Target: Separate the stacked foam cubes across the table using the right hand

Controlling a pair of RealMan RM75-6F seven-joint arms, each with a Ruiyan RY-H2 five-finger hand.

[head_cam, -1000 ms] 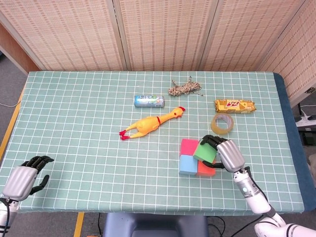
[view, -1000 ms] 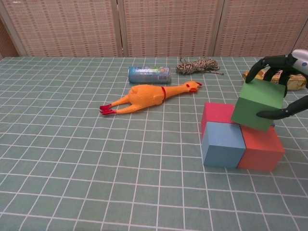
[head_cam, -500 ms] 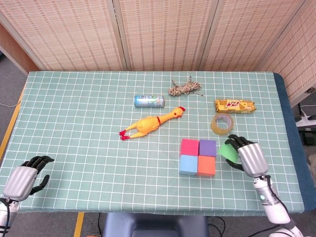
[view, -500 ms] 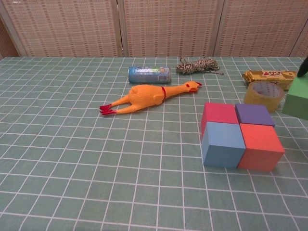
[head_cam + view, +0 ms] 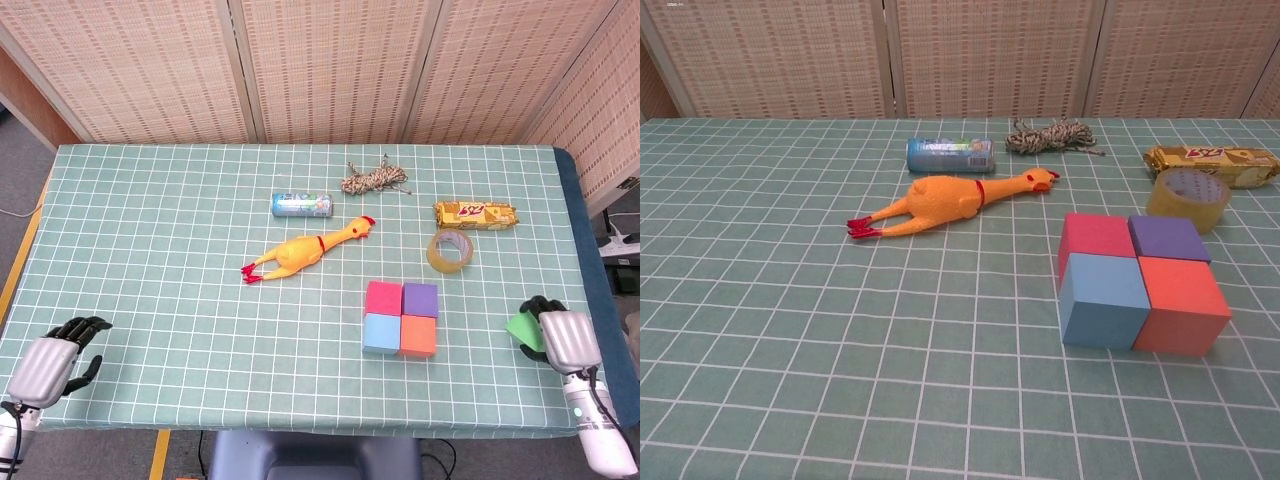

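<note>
Woven reed screens are standing behind the desk (image 5: 150, 250), which is wearing a green cloth with a white grid. Near the desk's front right, four foam cubes are sitting in a tight square, touching one another: the pink cube (image 5: 383, 297) and purple cube (image 5: 420, 298) at the back, the blue cube (image 5: 380, 333) and orange-red cube (image 5: 419, 336) at the front. Well to their right, close to the desk's right edge, the right hand (image 5: 562, 335) is holding the green cube (image 5: 524, 327), its dark fingers (image 5: 538, 303) curling around the block; whether the block is touching the cloth cannot be told, and neither is appearing in the chest view. At the front left corner the left hand (image 5: 48, 360) is hovering with its fingers loosely curled and holding nothing.

Behind the cubes, a yellow rubber chicken (image 5: 305, 252) is lying on its side. A gold snack bar (image 5: 476, 213) is lying towards the back right, with a roll of clear tape (image 5: 450, 251) sitting flat just in front of it. A blue tube (image 5: 302, 205) is lying behind the chicken, and a tangle of twine (image 5: 374, 179) is resting farther back.
</note>
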